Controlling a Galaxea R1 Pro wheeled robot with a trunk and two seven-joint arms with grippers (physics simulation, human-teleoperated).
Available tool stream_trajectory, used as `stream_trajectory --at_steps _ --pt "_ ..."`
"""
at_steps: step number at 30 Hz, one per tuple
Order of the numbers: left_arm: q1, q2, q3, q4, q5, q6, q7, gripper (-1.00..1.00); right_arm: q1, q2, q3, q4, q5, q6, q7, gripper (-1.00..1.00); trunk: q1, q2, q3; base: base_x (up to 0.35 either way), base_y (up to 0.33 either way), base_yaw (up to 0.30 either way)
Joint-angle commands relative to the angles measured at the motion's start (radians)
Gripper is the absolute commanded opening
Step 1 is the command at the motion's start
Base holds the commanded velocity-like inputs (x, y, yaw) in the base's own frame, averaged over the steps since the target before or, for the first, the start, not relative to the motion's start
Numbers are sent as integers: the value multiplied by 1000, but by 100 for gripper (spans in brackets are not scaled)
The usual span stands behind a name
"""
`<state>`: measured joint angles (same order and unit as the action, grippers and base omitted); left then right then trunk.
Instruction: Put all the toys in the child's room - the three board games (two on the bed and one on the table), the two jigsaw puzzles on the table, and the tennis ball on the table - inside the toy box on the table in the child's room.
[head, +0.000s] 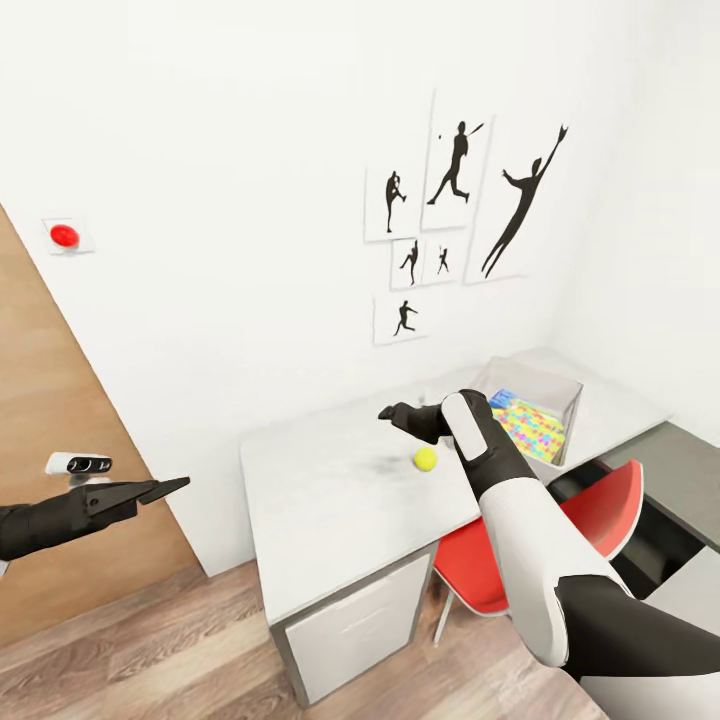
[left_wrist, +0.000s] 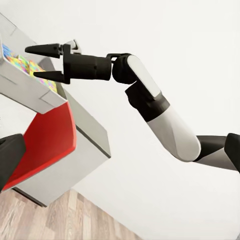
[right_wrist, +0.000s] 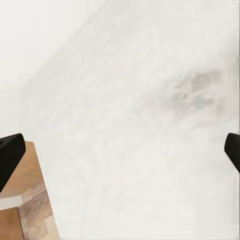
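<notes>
Tennis ball (head: 425, 458) lies mid-frame on the table (head: 320, 500), just below the spread, empty right end effector (head: 388, 412); lower squarely over it before pinching.

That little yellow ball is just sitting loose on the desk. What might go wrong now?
1. The small yellow-green tennis ball lies free on the light grey table; a nudge from the open right pincer might roll it off the edge.
2. The red chair stands close under the right arm, which might bump it.

Bright, even, sharp rendered light; a soft smudged shadow marks the table (head: 330, 500).
</notes>
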<state>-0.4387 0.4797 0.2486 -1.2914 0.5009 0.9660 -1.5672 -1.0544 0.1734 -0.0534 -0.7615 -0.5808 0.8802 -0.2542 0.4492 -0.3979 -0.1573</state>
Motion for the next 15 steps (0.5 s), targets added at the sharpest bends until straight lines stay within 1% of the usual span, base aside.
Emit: stream_trajectory --at_steps 1,3,4,9,15 --pt "-1 0 0 0 0 10 -4 100 -1 1 -3 -1 4 1 -10 100 1 -2 -2 59 2 -22" --pt "-1 0 -1 0 -1 10 -4 100 -1 1 -4 -1 22 0 -10 100 1 -2 -2 53 -9 -16" --pt "-1 0 -1 0 -1 10 -4 100 -1 1 -6 -1 66 -2 -10 100 1 -2 -2 77 -63 -5" --pt "-1 0 -1 0 -1 10 -4 100 0 1 -6 -1 87 -4 -10 100 1 -2 -2 54 -39 -2" --pt "-1 0 0 0 -1 10 -4 100 0 1 -4 -1 93 -3 -10 100 1 -2 -2 11 -7 0"
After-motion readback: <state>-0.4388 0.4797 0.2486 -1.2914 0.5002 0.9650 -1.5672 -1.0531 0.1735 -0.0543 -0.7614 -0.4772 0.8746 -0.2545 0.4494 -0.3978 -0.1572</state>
